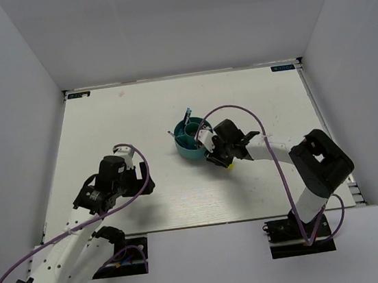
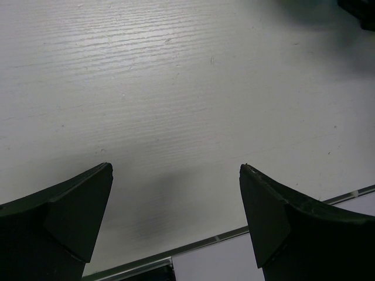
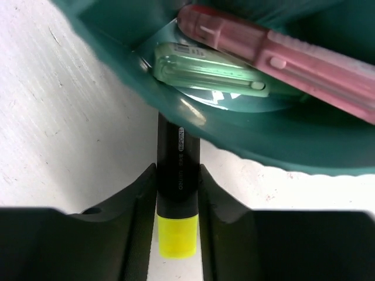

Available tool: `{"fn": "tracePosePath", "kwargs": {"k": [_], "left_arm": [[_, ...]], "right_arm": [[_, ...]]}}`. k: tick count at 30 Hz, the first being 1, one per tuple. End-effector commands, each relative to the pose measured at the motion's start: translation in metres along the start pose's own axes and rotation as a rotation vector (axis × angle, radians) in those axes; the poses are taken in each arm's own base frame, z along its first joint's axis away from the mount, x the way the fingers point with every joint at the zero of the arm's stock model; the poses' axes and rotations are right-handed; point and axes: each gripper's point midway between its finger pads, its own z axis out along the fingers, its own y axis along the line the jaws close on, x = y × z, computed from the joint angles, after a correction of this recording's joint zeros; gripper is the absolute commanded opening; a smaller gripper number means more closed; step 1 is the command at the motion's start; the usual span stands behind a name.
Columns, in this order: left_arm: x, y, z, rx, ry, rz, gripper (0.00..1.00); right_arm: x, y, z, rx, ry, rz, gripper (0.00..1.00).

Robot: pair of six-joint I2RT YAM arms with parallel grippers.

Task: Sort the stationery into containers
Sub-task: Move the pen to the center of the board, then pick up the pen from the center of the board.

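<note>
The right end effector (image 3: 177,175) is gripping the black marker (image 3: 177,153) at the teal organizer (image 3: 246,140), while the left end effector (image 2: 176,168) is hanging wide open.

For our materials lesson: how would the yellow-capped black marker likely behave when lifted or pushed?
The black marker looks like a straight hard barrel, so it is probably stiff, not floppy. Its glossy round body may slip between the fingers or roll if released. Small and slim, it is likely light.
</note>
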Motion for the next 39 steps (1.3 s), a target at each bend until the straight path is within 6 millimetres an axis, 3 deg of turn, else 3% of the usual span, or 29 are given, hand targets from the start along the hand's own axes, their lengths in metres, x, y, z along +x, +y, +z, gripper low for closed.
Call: {"fn": "tracePosePath", "kwargs": {"k": [1,13,17,21,23,27,33,36,37,39], "left_arm": [[-0.005,0.001,-0.002,0.000,-0.026,0.009,1.00],[-0.005,0.000,-0.002,0.001,-0.027,0.005,1.00],[-0.004,0.001,-0.002,0.001,-0.024,0.006,1.00],[-0.005,0.001,-0.002,-0.001,-0.026,0.008,1.00],[-0.004,0.000,-0.002,0.001,-0.022,0.007,1.00],[-0.005,0.001,-0.002,-0.004,-0.026,0.007,1.00],[-0.005,0.002,-0.002,-0.006,-0.028,0.008,1.00],[-0.006,0.001,-0.003,-0.003,-0.032,0.006,1.00],[-0.005,0.001,-0.002,-0.001,-0.030,0.010,1.00],[-0.006,0.001,-0.003,-0.001,-0.033,0.008,1.00]], "right_arm": [[0.029,0.009,0.001,-0.009,0.076,-0.046,0.23],[0.056,0.049,-0.043,-0.215,0.175,-0.158,0.22],[0.064,0.054,-0.046,-0.259,0.209,-0.198,0.38],[0.061,0.055,-0.042,-0.273,0.209,-0.203,0.68],[0.054,0.054,-0.039,-0.276,0.196,-0.195,0.70],[0.043,0.056,-0.032,-0.290,0.188,-0.183,0.70],[0.041,0.058,-0.022,-0.297,0.200,-0.190,0.58],[0.051,0.058,-0.021,-0.286,0.224,-0.190,0.47],[0.053,0.060,-0.022,-0.286,0.227,-0.198,0.38],[0.058,0.058,-0.023,-0.269,0.228,-0.205,0.28]]}}
